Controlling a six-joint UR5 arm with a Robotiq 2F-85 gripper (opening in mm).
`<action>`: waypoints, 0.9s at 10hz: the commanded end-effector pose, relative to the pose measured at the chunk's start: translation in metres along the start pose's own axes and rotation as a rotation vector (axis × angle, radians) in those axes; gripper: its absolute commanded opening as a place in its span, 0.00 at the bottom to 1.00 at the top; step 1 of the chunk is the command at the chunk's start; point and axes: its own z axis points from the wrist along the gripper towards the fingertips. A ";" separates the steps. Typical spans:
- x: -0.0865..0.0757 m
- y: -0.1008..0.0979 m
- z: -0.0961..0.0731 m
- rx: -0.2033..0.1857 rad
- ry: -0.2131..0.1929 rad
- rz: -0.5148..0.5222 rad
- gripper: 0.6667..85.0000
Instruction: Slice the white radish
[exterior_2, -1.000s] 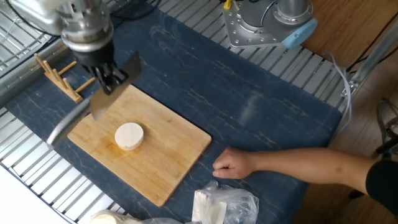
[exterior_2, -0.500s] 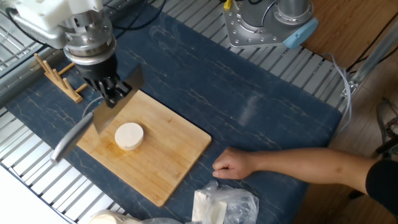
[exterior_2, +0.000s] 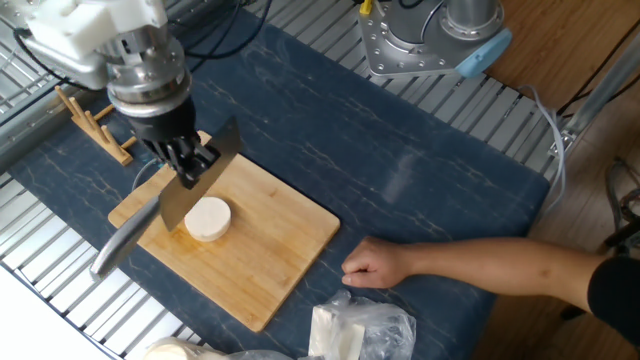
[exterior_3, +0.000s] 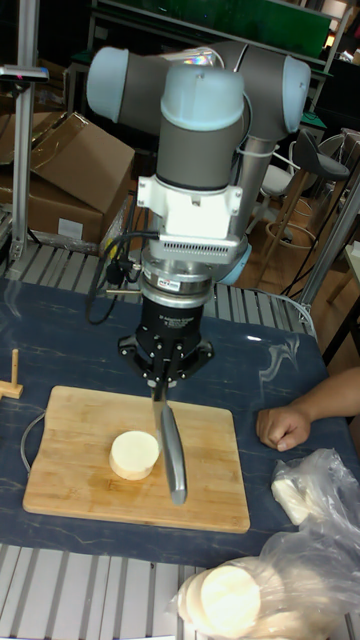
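The gripper (exterior_2: 190, 158) is clenched on a knife (exterior_2: 190, 190), its black fingers pinching the spine of the blade near its middle, so that the blade hangs edge-down and the grey handle (exterior_2: 122, 247) trails off toward the near-left edge of the cutting board (exterior_2: 270, 240). In the tall fixed view the gripper (exterior_3: 165, 383) sits directly above the board (exterior_3: 210, 480) with the knife (exterior_3: 171, 450) running toward the camera. The white radish (exterior_2: 208, 218), a whole uncut disc lying flat, rests on the left half of the board, just beside the blade; in the tall view the radish (exterior_3: 134, 454) lies immediately to the side of the steel, near or perhaps touching it, and I cannot tell which. The blade's long axis runs alongside the disc, not across its middle, so I judge the knife needs a small sideways shift over the radish before pressing down. A person's hand (exterior_2: 375, 264) rests as a fist on the blue mat (exterior_2: 400, 180), well apart from the blade
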 end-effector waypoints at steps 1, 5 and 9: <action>-0.004 -0.005 0.011 0.010 0.000 0.069 0.00; -0.011 0.001 0.027 -0.009 0.000 0.189 0.00; -0.015 0.001 0.042 -0.013 -0.002 0.237 0.00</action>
